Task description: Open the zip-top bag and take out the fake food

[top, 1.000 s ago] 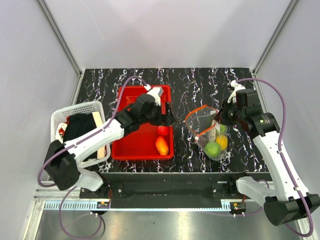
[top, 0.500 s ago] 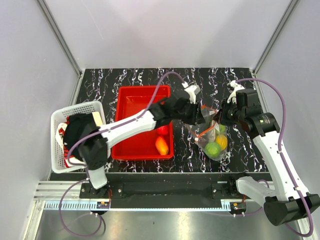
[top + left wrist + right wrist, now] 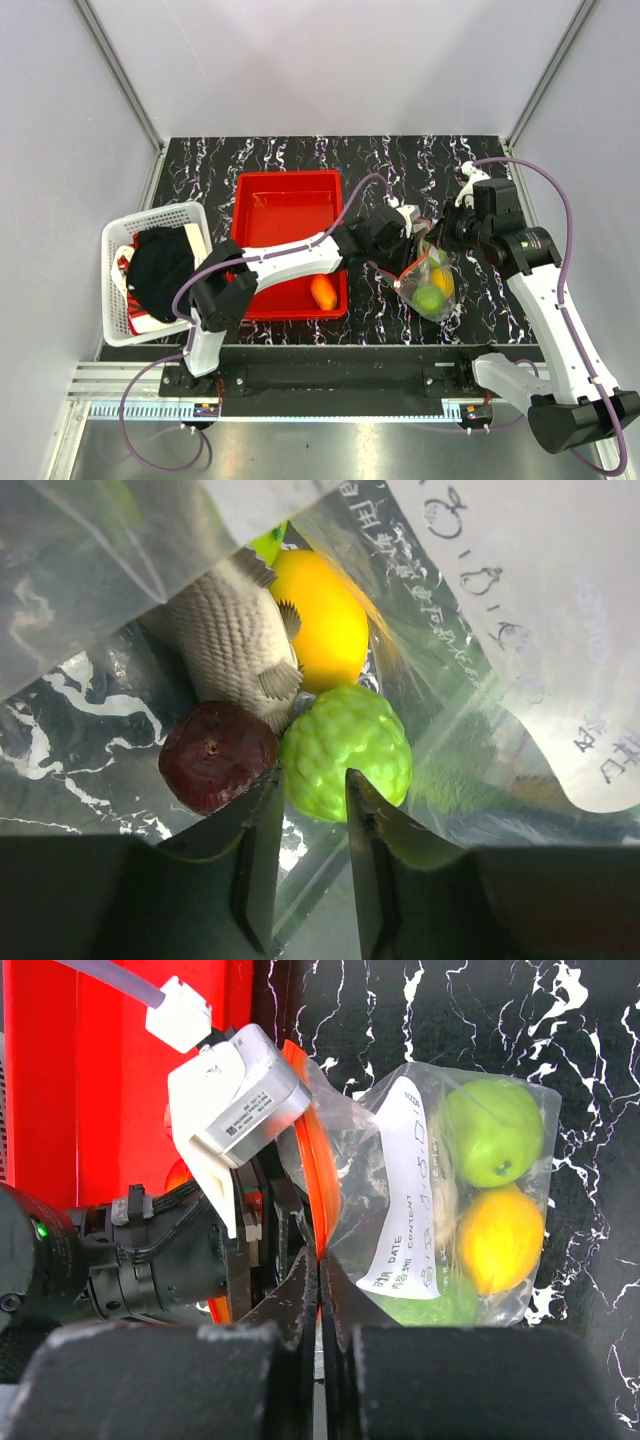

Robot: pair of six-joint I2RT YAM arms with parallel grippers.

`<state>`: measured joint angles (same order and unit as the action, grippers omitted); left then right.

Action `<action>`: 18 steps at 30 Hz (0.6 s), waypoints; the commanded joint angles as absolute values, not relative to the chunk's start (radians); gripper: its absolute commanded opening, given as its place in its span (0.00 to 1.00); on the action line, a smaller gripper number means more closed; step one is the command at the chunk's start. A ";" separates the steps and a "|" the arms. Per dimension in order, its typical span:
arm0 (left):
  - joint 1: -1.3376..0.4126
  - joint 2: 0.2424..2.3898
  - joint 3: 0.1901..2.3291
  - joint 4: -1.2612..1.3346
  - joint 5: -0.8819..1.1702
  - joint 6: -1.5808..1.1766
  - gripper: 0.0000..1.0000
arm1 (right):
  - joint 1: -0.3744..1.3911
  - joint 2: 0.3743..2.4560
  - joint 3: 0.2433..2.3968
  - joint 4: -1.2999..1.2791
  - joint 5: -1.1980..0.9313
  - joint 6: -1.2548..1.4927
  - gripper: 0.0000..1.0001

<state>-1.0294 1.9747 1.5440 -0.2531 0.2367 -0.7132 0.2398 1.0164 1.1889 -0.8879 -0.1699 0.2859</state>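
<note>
While right gripper (image 3: 319,1278) pinches the bag (image 3: 428,272) by its zip strip, right of centre beside tray (image 3: 285,200), left gripper (image 3: 308,815) sits inside, jaws slightly parted, empty, just short of green fruit (image 3: 345,752) and fish (image 3: 228,630).

The right gripper (image 3: 320,1260) is pinching the orange zip strip (image 3: 312,1175) of the clear bag (image 3: 400,1110), its fingers pressing together on the rim. The bag is lying on the black marbled table (image 3: 590,1020), holding a green fruit (image 3: 492,1132) beside a yellow fruit (image 3: 500,1240) (a second green shape (image 3: 445,1305) is showing below the white label (image 3: 405,1195)). The left arm (image 3: 150,1260) is poking into the bag's mouth, with the red tray (image 3: 100,1060) behind it.
</note>
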 commanded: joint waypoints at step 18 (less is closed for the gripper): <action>-1.039 2.079 1.511 -0.258 0.117 -0.657 0.73 | 0.245 0.980 1.101 -0.856 -0.175 0.313 0.00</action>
<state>-1.0340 2.0655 1.5272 -0.2630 0.1699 -0.6781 0.2398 0.9970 1.1034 -0.8871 -0.1696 0.3000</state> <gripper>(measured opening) 0.713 0.009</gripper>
